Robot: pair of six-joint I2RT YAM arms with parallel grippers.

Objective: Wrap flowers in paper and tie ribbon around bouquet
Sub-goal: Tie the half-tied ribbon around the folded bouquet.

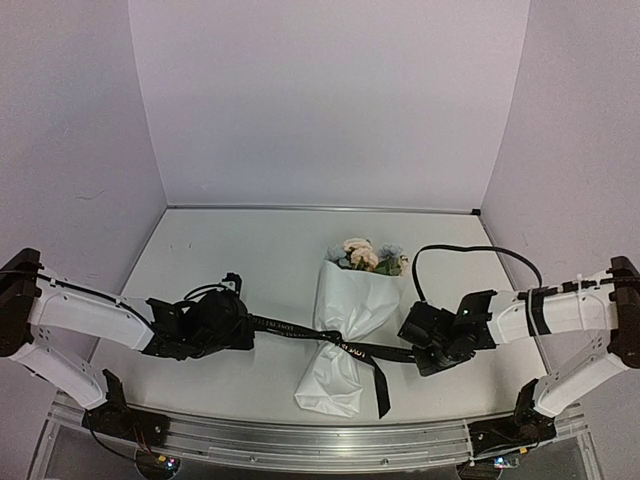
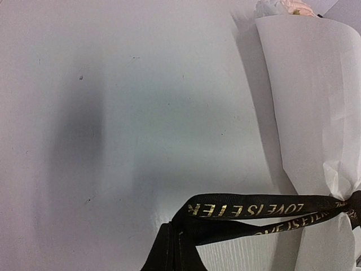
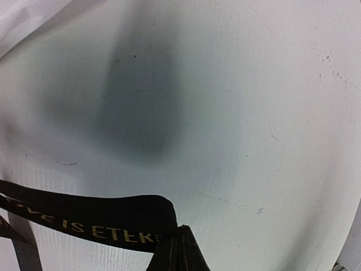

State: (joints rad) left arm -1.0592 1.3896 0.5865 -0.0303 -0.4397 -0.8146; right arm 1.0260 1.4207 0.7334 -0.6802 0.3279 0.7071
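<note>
Ribbon [image 1: 290, 328], left end: pinched in the closed left gripper [image 1: 248, 326]; soft, limp, likely slippery
Bouquet [image 1: 350, 300], centre: lying on the table [image 1: 220, 260]; Ribbon cinching its waist; light, crushable paper
Ribbon, right end: clamped in the closed right gripper [image 1: 408, 348]; best held near its ends

Left gripper [image 1: 248, 326], right gripper [image 1: 408, 340]: both closed.

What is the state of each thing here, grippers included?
left gripper: shut on ribbon.
right gripper: shut on ribbon.
ribbon: around the paper, stretched tight between both grippers.
paper: cone, lying down, pinched in by the ribbon.
flowers: wrapped, blooms showing at the wide end.
</note>
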